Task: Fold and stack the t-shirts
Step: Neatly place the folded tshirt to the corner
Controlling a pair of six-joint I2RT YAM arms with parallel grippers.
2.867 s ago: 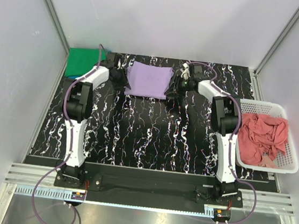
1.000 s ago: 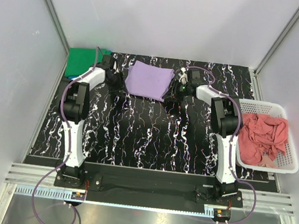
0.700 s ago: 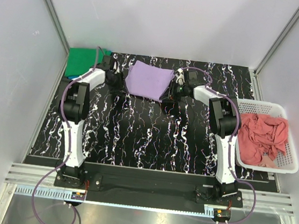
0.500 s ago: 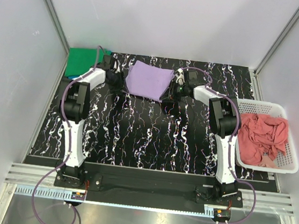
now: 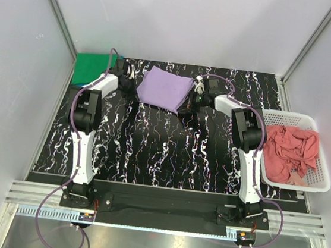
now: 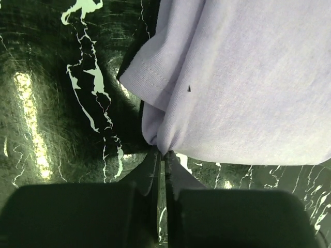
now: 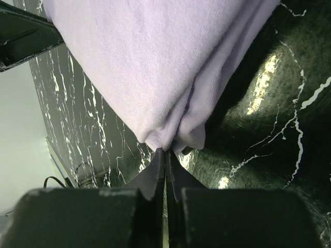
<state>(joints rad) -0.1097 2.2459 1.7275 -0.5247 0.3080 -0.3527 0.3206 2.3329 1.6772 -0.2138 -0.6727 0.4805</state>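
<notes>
Folded purple shirt (image 5: 168, 88) at far middle of bench (image 5: 168, 154), skewed. Its left edge pinched by left pincer (image 6: 161, 153), right edge by right pincer (image 7: 165, 151), both clamped tight on cloth. Far-left corner: green shirt (image 5: 91, 69). Crumpled pink shirt (image 5: 291, 151) in basket (image 5: 302, 187).

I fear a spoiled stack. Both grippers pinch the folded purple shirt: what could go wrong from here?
The left gripper and the right gripper each pinch only a small bunch of cloth, so the light purple shirt may slip out. Its layers gape beside the left pinch, so the fold could open. The green shirt lies in the far left corner; the purple one might land askew on it.
</notes>
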